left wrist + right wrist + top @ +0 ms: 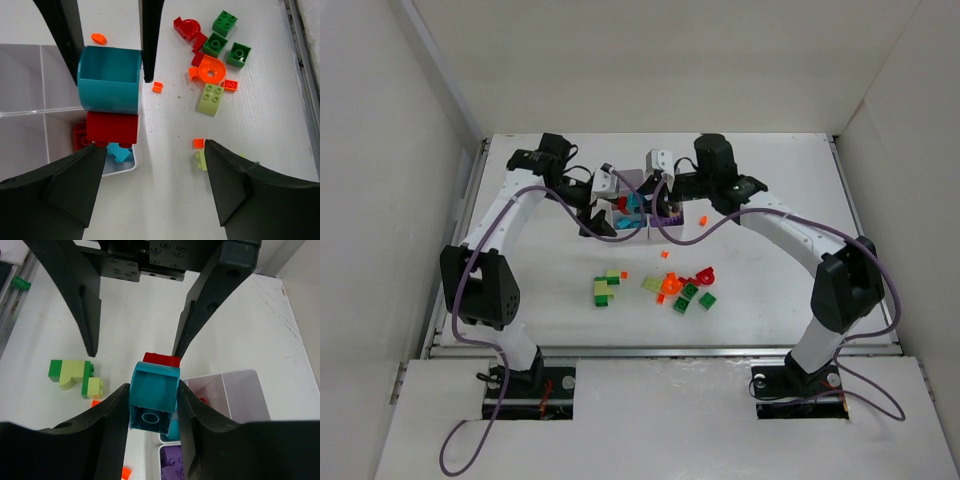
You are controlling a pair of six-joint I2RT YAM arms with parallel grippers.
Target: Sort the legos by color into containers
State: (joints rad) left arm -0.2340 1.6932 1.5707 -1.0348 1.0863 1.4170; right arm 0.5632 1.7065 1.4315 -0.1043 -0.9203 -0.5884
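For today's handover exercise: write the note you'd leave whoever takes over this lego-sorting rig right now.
Right gripper: shut on a teal brick with a red brick stuck to it, over the organiser box.
Left gripper: open, straddling the red brick.
Done: purple pieces, a red piece and a teal piece in compartments.
Left: split that pair, then sort the loose legos.

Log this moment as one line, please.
right hand: shut on teal plastic brick, red plastic brick attached | left hand: open around stack's red end | site: over edge of white plastic divided box
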